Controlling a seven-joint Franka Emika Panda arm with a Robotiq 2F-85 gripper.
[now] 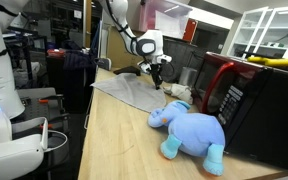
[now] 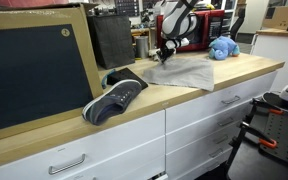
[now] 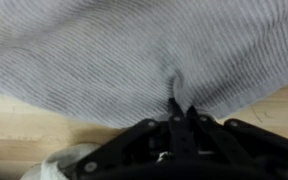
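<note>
A grey knitted cloth [image 1: 129,92] lies spread on the wooden counter [image 1: 114,145]; it also shows in an exterior view [image 2: 179,72] and fills the wrist view [image 3: 124,50]. My gripper [image 3: 181,103] is shut on a pinched fold of the cloth near its edge. In both exterior views the gripper [image 1: 156,78] [image 2: 166,52] stands over the cloth's far edge, fingers pointing down.
A blue plush elephant [image 1: 191,130] lies on the counter near a red-and-black microwave [image 1: 246,95]. A dark sneaker [image 2: 114,97] sits near the counter's edge beside a cardboard box with a dark panel [image 2: 34,65]. A white object [image 3: 59,165] lies on the wood near the gripper.
</note>
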